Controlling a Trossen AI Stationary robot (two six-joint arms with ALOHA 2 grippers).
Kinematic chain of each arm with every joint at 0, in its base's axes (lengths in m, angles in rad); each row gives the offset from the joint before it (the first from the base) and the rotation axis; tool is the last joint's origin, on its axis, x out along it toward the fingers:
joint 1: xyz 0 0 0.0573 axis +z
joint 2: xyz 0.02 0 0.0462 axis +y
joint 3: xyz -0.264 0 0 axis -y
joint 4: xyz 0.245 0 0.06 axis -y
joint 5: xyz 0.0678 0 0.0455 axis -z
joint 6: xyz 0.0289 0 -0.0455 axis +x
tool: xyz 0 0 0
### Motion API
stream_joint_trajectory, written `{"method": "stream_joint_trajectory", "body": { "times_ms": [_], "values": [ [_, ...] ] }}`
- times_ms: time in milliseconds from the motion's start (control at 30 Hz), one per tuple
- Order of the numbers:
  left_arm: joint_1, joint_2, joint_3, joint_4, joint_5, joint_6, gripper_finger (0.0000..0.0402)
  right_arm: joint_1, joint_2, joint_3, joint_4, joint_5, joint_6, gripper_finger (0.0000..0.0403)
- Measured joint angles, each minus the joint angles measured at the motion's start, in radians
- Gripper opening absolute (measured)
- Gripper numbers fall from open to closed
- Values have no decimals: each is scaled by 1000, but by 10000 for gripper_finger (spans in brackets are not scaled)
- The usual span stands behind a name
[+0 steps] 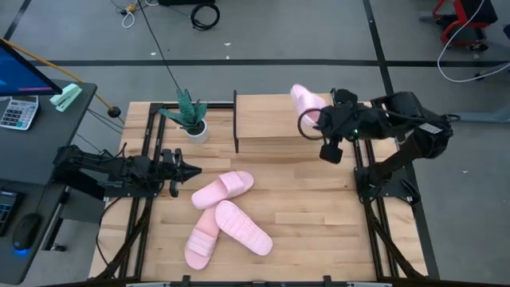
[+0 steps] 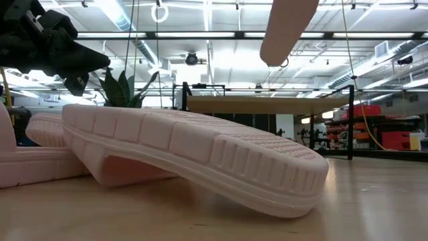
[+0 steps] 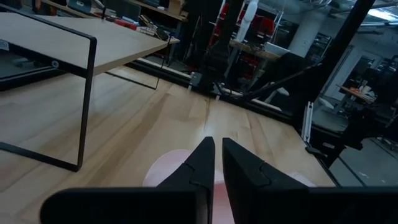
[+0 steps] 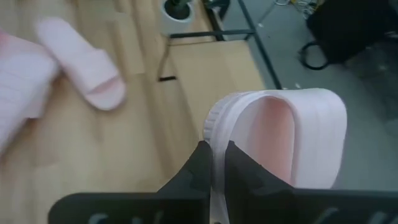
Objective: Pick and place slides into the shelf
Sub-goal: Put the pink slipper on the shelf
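Note:
Three pale pink slides lie on the table: one [image 1: 223, 189] at the middle, one [image 1: 243, 227] nearer, resting partly on a third [image 1: 201, 243]. A fourth slide [image 1: 305, 102] hangs in the air over the right end of the shelf [image 1: 271, 119]. My right gripper [image 4: 217, 155] is shut on this slide. In the low view the slide [image 2: 287, 30] dangles above the shelf's plank top [image 2: 267, 104]. My left gripper [image 3: 217, 155] is shut on nothing at the table's left side, pointing level toward the middle slide. My right gripper pinches a thin wall of the slide at the side of its strap [image 4: 216, 127], one finger inside the strap's loop and one outside. The fingers slant down from the table's right. The slide is lifted clear and hangs tilted, one end down, above the shelf.
A potted plant [image 1: 191, 119] stands at the shelf's left end. The shelf's black frame posts [image 1: 236, 119] rise from the table. Bare tabletop lies to the right of the three slides [image 1: 319, 215]. A desk with a calculator [image 1: 17, 112] stands off the left edge.

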Motion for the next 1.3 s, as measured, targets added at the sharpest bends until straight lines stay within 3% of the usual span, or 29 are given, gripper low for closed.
{"method": "stream_joint_trajectory", "body": {
  "times_ms": [200, 567, 967, 1300],
  "values": [
    [0, 2, 43, 37, -24, 69, 35, -106, 0, 0, -1, -11, -58, 20],
    [0, 40, 380, 5, -46, 278, 32, -265, 0, 0, 0, -76, -235, 20],
    [0, 362, 738, -57, -70, 384, 83, -492, -4, -43, 1, -203, -459, 20],
    [12, 649, 1006, -133, -70, 469, 120, -591, -87, -363, 110, -291, -627, 18]
  ]
}}
